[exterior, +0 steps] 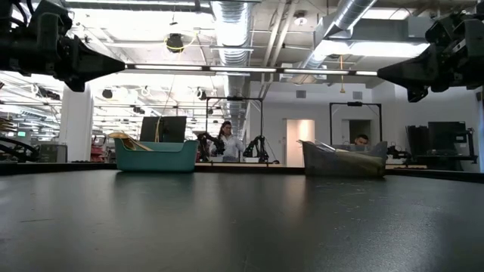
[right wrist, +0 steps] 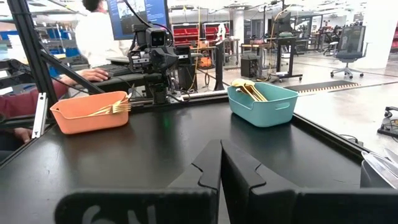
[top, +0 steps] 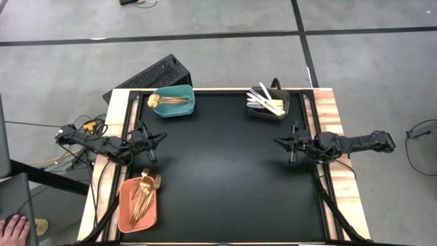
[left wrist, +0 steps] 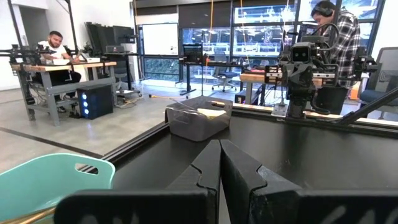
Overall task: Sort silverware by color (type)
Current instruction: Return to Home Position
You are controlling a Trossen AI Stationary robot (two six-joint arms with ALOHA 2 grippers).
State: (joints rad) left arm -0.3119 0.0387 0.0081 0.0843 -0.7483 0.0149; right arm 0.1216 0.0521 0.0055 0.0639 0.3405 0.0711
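Observation:
The silverware lies sorted in three bins. Gold pieces (top: pixel 171 100) rest in the teal bin (top: pixel 173 102) at the far left. White-silver pieces (top: pixel 266 100) fill the black bin (top: pixel 268 104) at the far right. Gold forks sit in the orange bin (top: pixel 137 204) at the near left. My left gripper (top: pixel 162 136) is shut at the table's left edge, held level above the mat with nothing in it. My right gripper (top: pixel 276 141) is shut at the right edge, likewise holding nothing.
A black mat (top: pixel 225 171) covers the table between wooden side rails. A black box lies off the far left corner. A person's hand (top: pixel 13 229) shows at the near left, off the table. People stand and sit in the room beyond.

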